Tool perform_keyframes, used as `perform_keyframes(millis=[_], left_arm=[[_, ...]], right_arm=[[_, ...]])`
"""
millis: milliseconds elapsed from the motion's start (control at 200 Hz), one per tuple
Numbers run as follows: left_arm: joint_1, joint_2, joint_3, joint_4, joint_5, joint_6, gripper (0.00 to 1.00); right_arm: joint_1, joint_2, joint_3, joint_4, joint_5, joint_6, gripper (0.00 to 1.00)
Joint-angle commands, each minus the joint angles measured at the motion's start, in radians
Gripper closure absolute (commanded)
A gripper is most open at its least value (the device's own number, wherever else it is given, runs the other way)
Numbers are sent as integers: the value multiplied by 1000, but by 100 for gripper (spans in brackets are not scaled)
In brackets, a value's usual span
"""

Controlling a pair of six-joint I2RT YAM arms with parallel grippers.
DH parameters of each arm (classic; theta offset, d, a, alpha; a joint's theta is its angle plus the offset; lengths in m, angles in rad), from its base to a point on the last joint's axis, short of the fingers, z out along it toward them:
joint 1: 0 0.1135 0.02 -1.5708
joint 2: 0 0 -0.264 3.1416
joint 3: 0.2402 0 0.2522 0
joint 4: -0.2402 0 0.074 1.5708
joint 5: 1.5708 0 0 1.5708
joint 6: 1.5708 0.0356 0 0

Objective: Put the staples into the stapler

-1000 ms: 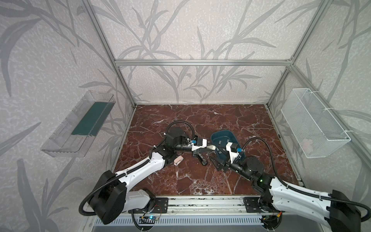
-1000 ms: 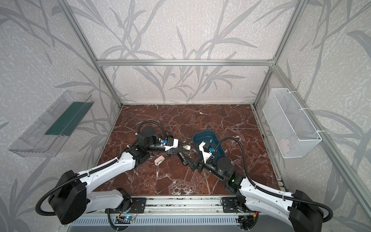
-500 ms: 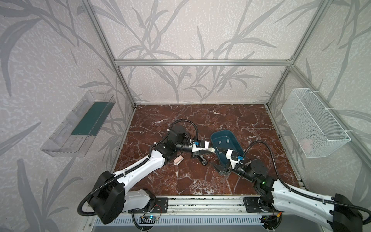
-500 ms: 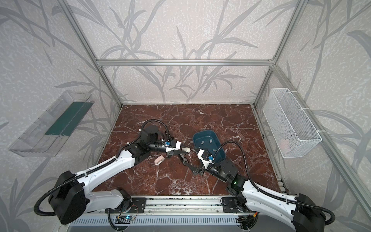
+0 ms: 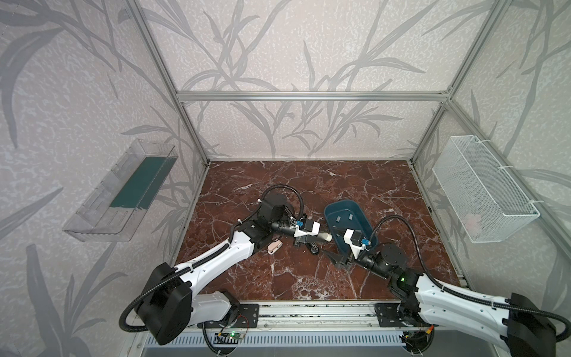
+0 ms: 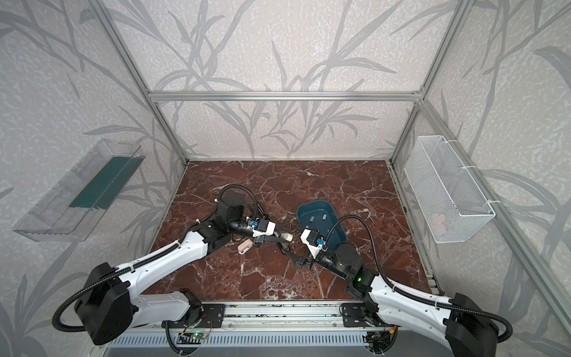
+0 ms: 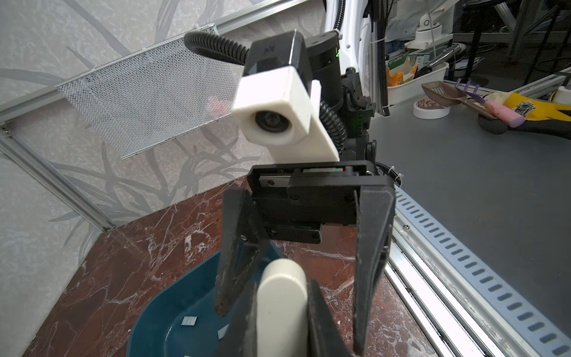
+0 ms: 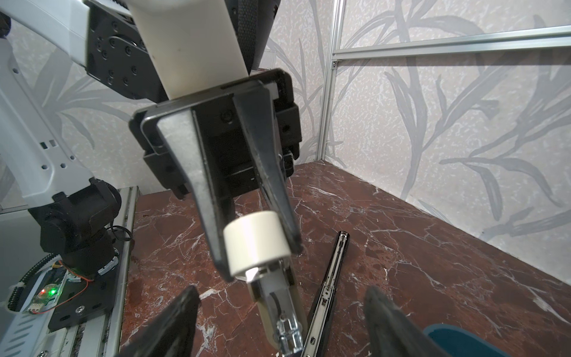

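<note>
I pinch the cream stapler [image 8: 255, 244], swung open, in my left gripper [image 5: 315, 237] so my wide, empty right gripper [image 8: 279, 296] can feed it staples [image 5: 338, 218].

Found bare marble floor [image 5: 309, 182] open across the back and along the front rail [image 5: 309, 309]. Saw the middle crowded: blue tray [image 5: 355, 207], left gripper [image 5: 319, 239] clamped on the cream stapler [image 5: 327, 237], right gripper [image 5: 335, 258] spread wide just beside it, pink stapler [image 5: 275, 247] near the left arm [image 5: 222, 256].

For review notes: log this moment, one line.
left gripper jaws shut on stapler; right gripper jaws open, empty; staples in tray
</note>
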Motion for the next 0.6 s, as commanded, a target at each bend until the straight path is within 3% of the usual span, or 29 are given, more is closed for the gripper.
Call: perform_keyframes(millis=[0, 410, 595], left_arm=[[-10, -18, -5, 60, 81, -5, 100], [-37, -12, -13, 86, 89, -25, 100], [-44, -9, -15, 85, 92, -28, 100]], right_arm=[[5, 22, 40, 34, -48, 0, 22], [5, 62, 57, 51, -107, 5, 46], [6, 76, 56, 68, -115, 10, 51]])
